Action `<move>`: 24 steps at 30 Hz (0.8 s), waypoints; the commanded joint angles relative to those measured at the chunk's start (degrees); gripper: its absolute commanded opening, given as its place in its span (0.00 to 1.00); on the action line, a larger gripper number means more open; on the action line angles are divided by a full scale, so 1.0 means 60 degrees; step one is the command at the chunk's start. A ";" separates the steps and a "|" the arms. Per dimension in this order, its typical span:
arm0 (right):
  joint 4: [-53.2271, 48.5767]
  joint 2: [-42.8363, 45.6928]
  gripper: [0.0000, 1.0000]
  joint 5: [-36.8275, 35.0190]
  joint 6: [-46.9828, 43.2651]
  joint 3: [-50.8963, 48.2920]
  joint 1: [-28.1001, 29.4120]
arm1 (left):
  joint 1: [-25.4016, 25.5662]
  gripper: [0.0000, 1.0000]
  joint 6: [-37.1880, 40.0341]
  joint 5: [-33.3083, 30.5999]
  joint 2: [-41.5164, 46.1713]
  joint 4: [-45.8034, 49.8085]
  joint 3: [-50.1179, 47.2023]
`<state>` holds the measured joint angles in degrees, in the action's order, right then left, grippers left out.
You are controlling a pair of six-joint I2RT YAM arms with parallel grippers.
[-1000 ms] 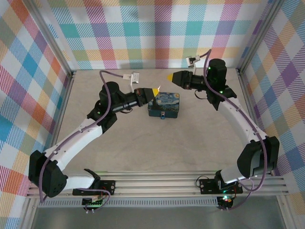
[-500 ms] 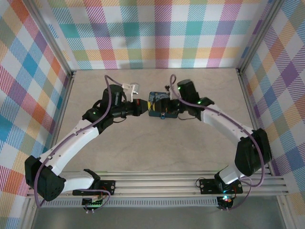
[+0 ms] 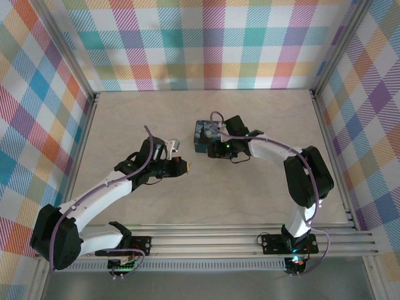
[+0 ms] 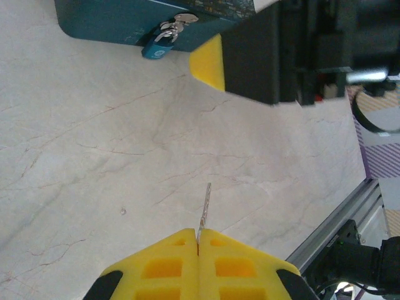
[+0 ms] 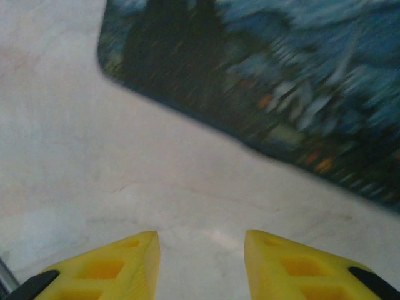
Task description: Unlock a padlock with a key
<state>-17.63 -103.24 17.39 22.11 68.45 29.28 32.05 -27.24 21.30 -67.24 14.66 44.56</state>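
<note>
Presently the key (image 4: 204,209), thin and stiff, sits clamped in the left gripper (image 4: 198,236), blade outward, well apart from the padlock (image 4: 157,47), light and probably free-swinging on the box (image 4: 106,19) front, best steadied by its body; right gripper (image 5: 200,250) jaws apart.

No words or numbers can be read; the padlock (image 4: 156,50) carries a small pale round mark, too tiny to make out.

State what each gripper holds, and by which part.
Left gripper pinches the key by one end, its thin shaft sticking out ahead. Right gripper is open, holding nothing.
</note>
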 commanded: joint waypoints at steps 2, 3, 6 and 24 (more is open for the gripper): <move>-0.0364 -0.0438 0.40 0.0119 -0.0544 0.0665 -0.0440 | -0.0109 0.00 -0.0136 -0.0179 0.0231 -0.0210 -0.0332; -0.0380 -0.0491 0.40 0.0109 -0.0613 0.0738 -0.0495 | -0.0098 0.00 -0.0189 -0.0236 0.0277 -0.0259 -0.0410; -0.0410 -0.0568 0.41 -0.0095 -0.0742 0.0827 -0.0540 | -0.0098 0.00 -0.0332 -0.0327 0.0391 -0.0454 -0.0664; 0.1871 -0.0290 0.51 -0.3812 -0.0315 -0.0882 0.0830 | -0.0120 0.00 -0.0059 -0.0130 -0.0172 -0.0655 -0.0898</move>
<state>-11.60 -106.15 -0.36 20.29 63.70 33.80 31.97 -28.82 19.94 -67.68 12.12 40.23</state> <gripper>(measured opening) 0.508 0.045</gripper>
